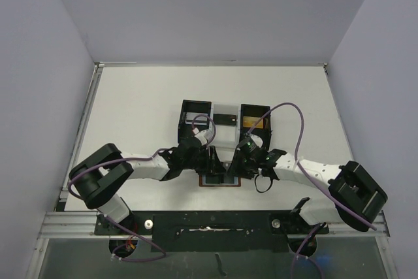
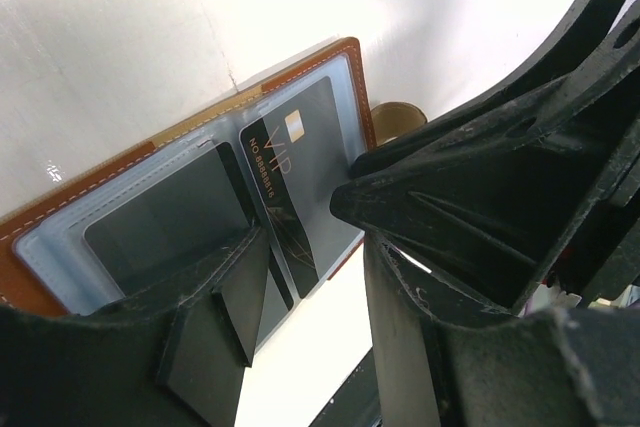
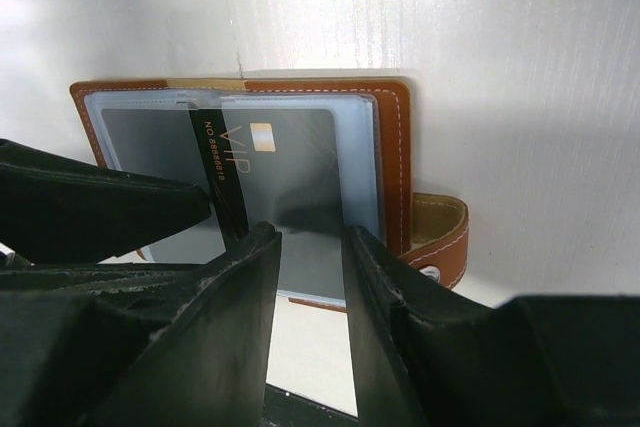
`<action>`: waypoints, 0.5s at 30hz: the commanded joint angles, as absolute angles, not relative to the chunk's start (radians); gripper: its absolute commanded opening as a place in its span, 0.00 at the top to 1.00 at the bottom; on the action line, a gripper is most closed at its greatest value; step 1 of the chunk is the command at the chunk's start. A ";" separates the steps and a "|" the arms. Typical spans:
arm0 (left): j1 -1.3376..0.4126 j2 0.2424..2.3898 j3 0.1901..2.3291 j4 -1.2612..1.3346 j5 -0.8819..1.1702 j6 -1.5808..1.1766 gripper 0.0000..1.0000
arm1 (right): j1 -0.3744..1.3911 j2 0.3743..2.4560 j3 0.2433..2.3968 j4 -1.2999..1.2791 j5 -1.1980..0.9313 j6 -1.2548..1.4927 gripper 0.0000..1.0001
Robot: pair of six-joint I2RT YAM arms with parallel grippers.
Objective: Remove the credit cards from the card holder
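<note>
The white worktop [image 1: 144, 109] is closed by walls on the left, right and far sides. Its surface shows wide to the left and right of the things in the middle. Two arms reach inward from the near edge, the left arm [image 1: 140, 168] and the right arm [image 1: 307, 174], and they meet at the centre.

Just beyond them stand three separate boxes side by side; the middle one holds a dark flat thing.

The one card holder [image 1: 222, 181] lies open and flat near the near edge, between both claws, well apart from the walls. Its snap tab [image 3: 440, 237] sticks out at the right side.

Two cards show in its pockets: a dark VIP card [image 3: 290, 162] in the right one, a grey card [image 2: 170, 217] in the left one.

The left claw [image 2: 315, 247] has its fingers apart over the holder. The right claw [image 3: 308, 242] is also apart, with the near edge of the VIP card seen in the gap, not pinched.
</note>
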State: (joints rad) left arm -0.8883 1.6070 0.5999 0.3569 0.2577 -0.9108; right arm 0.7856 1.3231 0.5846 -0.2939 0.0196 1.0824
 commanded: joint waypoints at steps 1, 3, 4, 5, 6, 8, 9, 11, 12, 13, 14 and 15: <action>-0.885 1.637 0.574 0.389 0.235 -0.930 0.58 | 0.777 1.296 0.556 -0.296 0.051 1.074 0.66; -0.886 1.645 0.573 0.398 0.241 -0.937 0.59 | 0.774 1.288 0.558 -0.296 0.051 1.072 0.66; -0.885 1.647 0.570 0.404 0.243 -0.941 0.59 | 0.769 1.287 0.558 -0.293 0.043 1.069 0.66; -0.886 1.646 0.567 0.409 0.244 -0.944 0.60 | 0.761 1.284 0.562 -0.292 0.037 1.066 0.66; -0.885 1.644 0.563 0.411 0.244 -0.946 0.60 | 0.758 1.279 0.572 -0.300 0.045 1.065 0.67; -0.886 1.633 0.557 0.407 0.237 -0.945 0.60 | 0.756 1.281 0.593 -0.324 0.072 1.054 0.69; -0.887 1.629 0.553 0.406 0.235 -0.946 0.61 | 0.751 1.289 0.603 -0.330 0.077 1.048 0.69; -0.886 1.624 0.549 0.405 0.233 -0.948 0.61 | 0.741 1.303 0.618 -0.338 0.069 1.042 0.70; -0.885 1.623 0.549 0.403 0.233 -0.947 0.61 | 0.740 1.308 0.621 -0.336 0.065 1.041 0.70; -0.885 1.624 0.551 0.402 0.234 -0.947 0.61 | 0.740 1.312 0.621 -0.333 0.061 1.039 0.71; -0.885 1.624 0.550 0.401 0.234 -0.947 0.61 | 0.741 1.316 0.618 -0.324 0.056 1.036 0.71; -0.885 1.624 0.549 0.402 0.232 -0.948 0.61 | 0.740 1.320 0.610 -0.311 0.047 1.032 0.71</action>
State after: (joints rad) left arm -0.8883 1.6257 0.5690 0.4343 0.2523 -0.9585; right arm 0.7464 1.3071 0.5850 -0.3202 0.0315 1.0561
